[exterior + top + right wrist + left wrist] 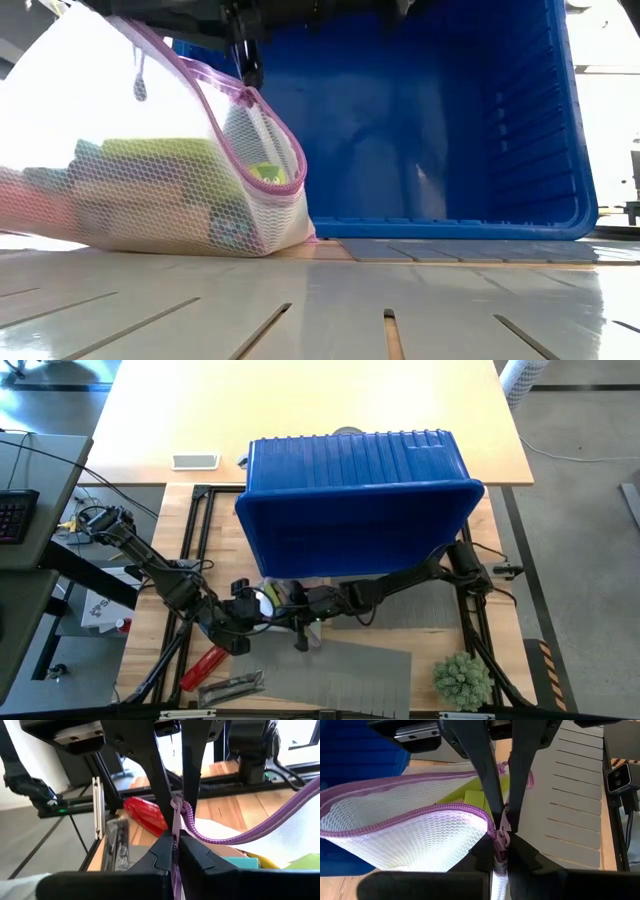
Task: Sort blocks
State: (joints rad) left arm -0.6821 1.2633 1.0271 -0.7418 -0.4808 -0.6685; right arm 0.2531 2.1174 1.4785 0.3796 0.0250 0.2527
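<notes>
- Blocks [170, 185]: lime, teal, tan bars inside white mesh bag [120, 120] with purple zipper [410, 812].
- Left gripper [502, 827] pinches the zipper pull.
- Right gripper [175, 827] pinches the zipper end.

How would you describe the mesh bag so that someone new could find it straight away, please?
Start at the big blue bin lying on its side on the table. Just in front of its open mouth lies a white mesh bag, partly unzipped, with coloured blocks showing through. Its purple zipper marks it out, pinched by the left gripper and the right gripper.
</notes>
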